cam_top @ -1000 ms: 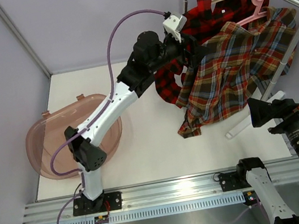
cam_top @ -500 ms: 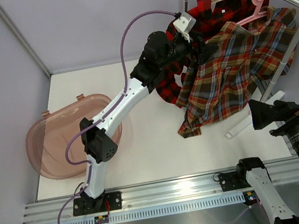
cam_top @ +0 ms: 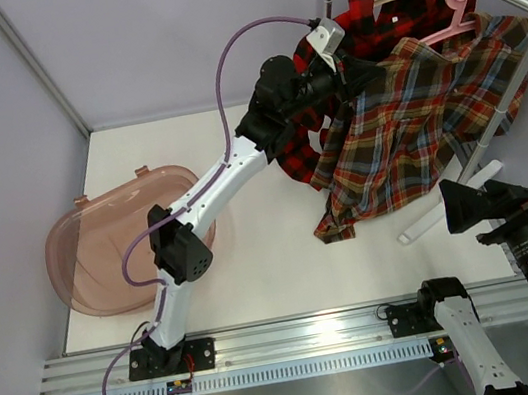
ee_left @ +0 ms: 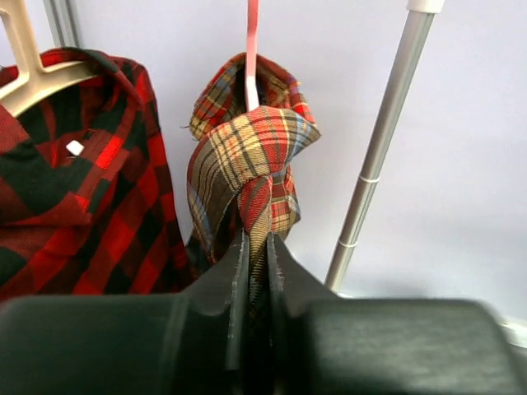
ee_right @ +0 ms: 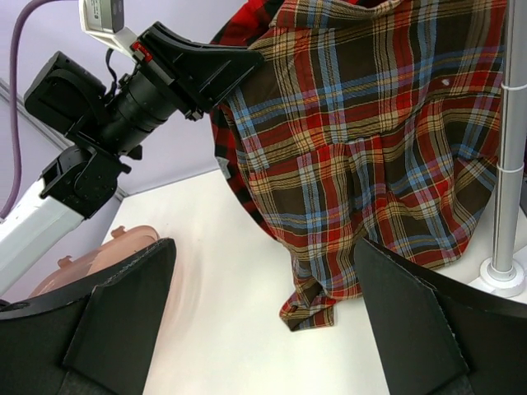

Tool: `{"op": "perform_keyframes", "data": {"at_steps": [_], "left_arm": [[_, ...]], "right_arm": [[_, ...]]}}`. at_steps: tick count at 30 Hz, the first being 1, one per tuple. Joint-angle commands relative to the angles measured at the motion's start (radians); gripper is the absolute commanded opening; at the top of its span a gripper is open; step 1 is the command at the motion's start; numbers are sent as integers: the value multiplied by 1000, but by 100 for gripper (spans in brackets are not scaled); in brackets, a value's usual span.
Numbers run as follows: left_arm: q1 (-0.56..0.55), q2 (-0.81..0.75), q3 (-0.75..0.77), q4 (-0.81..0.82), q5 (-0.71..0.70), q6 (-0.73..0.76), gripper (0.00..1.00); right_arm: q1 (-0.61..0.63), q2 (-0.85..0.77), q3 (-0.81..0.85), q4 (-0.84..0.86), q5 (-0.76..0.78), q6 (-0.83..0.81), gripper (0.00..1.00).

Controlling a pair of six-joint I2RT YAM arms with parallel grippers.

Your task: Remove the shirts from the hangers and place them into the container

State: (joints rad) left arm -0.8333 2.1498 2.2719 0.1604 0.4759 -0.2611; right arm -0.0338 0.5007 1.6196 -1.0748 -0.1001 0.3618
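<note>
Plaid cloth pinched at the far rack (ee_left: 375, 156)
The left gripper (ee_left: 255, 247) clamps a fold of the multicolour shirt (cam_top: 414, 122) on its pink hanger (ee_left: 252, 49); the right gripper (ee_right: 263, 280) gapes near right; the container (cam_top: 72, 260) lies left.

We lose the pink hanger (ee_left: 252, 49) at the top edge; the multicolour plaid shirt (ee_left: 247, 164) hides its arms.

Bright, even light, faint shadows; left hand (ee_left: 257, 247) blurry close up (wrist view)

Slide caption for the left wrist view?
Left end effector shut on the multicolour plaid shirt, hanging from its pink hanger.
</note>
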Motion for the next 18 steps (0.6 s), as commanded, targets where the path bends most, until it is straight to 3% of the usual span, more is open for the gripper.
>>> {"op": "perform_keyframes", "data": {"at_steps": [1,9,18], "left_arm": [[0,24,52,102,43,-44,0],[-3,44,57,146,63,-76,0],[-13,-37,8,278,37,-72,0]], "right_arm": [[-5,-2,-7,21,-39,-7,100],[-5,-4,-13,29,-64,-3,99],[-5,-2,-41,41,-72,-3,99]]}}
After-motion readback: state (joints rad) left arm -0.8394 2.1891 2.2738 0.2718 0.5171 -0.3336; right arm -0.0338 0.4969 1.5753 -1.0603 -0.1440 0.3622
